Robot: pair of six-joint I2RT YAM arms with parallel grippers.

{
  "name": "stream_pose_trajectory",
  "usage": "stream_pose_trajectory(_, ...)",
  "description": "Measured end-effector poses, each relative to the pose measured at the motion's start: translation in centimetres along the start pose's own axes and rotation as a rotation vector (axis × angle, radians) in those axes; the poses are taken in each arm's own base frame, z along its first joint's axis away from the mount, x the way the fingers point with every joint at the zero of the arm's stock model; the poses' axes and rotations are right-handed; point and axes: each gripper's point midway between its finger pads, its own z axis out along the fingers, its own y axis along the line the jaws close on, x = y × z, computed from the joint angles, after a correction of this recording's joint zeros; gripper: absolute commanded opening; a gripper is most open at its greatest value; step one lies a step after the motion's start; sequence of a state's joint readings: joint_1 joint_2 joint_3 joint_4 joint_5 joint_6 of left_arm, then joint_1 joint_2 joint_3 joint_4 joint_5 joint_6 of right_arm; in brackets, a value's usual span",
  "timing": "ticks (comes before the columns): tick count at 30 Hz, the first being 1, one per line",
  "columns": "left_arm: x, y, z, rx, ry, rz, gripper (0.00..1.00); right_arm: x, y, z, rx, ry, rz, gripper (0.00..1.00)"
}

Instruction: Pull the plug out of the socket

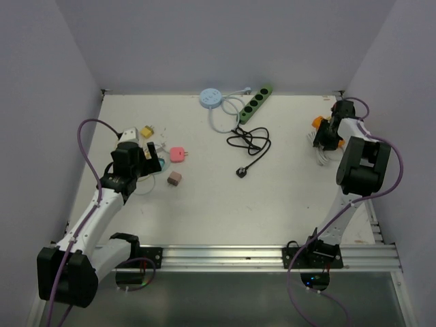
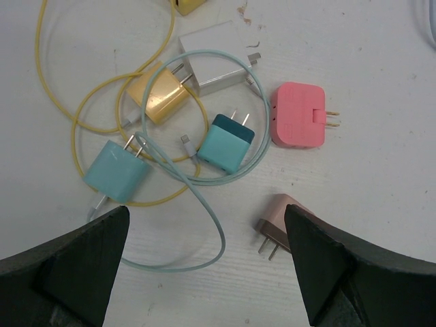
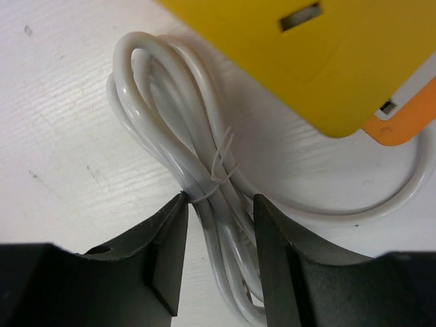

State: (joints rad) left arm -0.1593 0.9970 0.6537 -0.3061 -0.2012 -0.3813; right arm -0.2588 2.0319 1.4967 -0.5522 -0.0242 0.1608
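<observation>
A yellow socket block (image 3: 320, 54) with an orange part (image 3: 405, 116) lies at the far right of the table (image 1: 317, 122). A tied bundle of white cable (image 3: 170, 116) runs from it. My right gripper (image 3: 219, 218) is down over this bundle, its two fingers closed in on either side just below the tie; it shows in the top view (image 1: 325, 139) too. My left gripper (image 2: 204, 252) is open and empty, hovering above loose chargers at the left (image 1: 151, 158). A rose charger (image 2: 278, 221) lies by its right finger.
A green power strip (image 1: 255, 103), a round white-blue reel (image 1: 210, 99) and a black cord (image 1: 249, 142) with its plug (image 1: 242, 172) lie at the back middle. A pink adapter (image 2: 298, 116), teal (image 2: 226, 142), light blue (image 2: 117, 170) and yellow (image 2: 160, 97) chargers lie with tangled cables.
</observation>
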Motion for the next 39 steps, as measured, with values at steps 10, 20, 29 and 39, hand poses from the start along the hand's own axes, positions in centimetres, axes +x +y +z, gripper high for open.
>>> stream_pose_trajectory(10,-0.2,-0.3,-0.2,0.015,-0.008,-0.003,0.99,3.6,5.5,-1.1,-0.060,0.041,-0.107,0.40)
stream_pose_trajectory(20,-0.3,-0.3,-0.2,0.019,-0.012,-0.003,0.99,11.9,13.6,-4.0,-0.146,0.109,-0.256,0.19)
stream_pose_trajectory(29,-0.3,-0.3,-0.2,0.020,-0.011,-0.003,0.99,23.8,20.6,-8.9,-0.286,0.215,-0.378,0.14)
stream_pose_trajectory(39,-0.3,-0.3,-0.2,0.020,-0.011,-0.003,0.99,34.8,26.1,-14.0,-0.426,0.320,-0.625,0.22)
